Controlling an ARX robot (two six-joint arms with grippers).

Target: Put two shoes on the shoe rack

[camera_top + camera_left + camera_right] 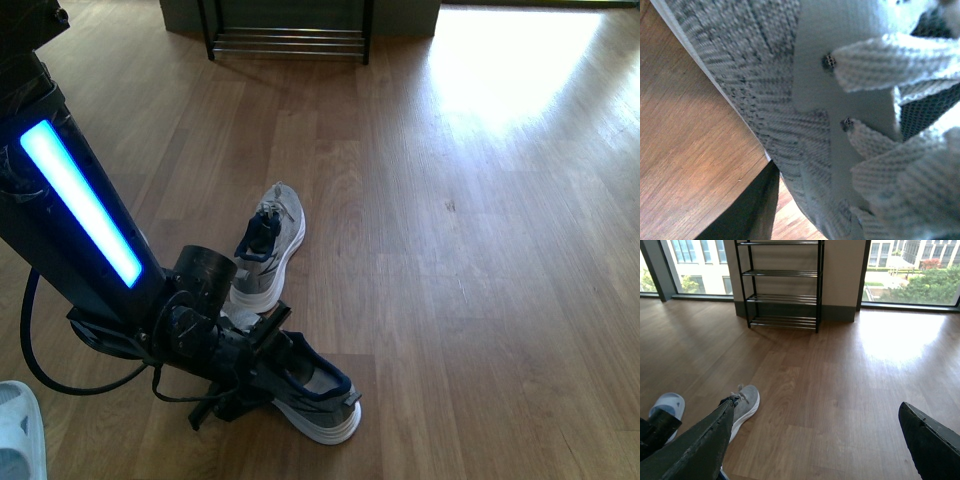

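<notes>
Wood-plank floor (480,250); grey knit sneakers (272,248); chrome-barred rack (290,40).

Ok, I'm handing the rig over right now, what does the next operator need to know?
Left tool: down at the near shoe, close against its laced upper. Whether it has closed on the shoe cannot be told.
Right tool: open, holding nothing, facing the shoe rack.
Things: both shoes are on the floor. The far shoe lies just beyond the near one, and the rack stands well ahead of them.
Done: neither shoe is on the rack.
Left: grasp and carry each shoe to the rack.
</notes>
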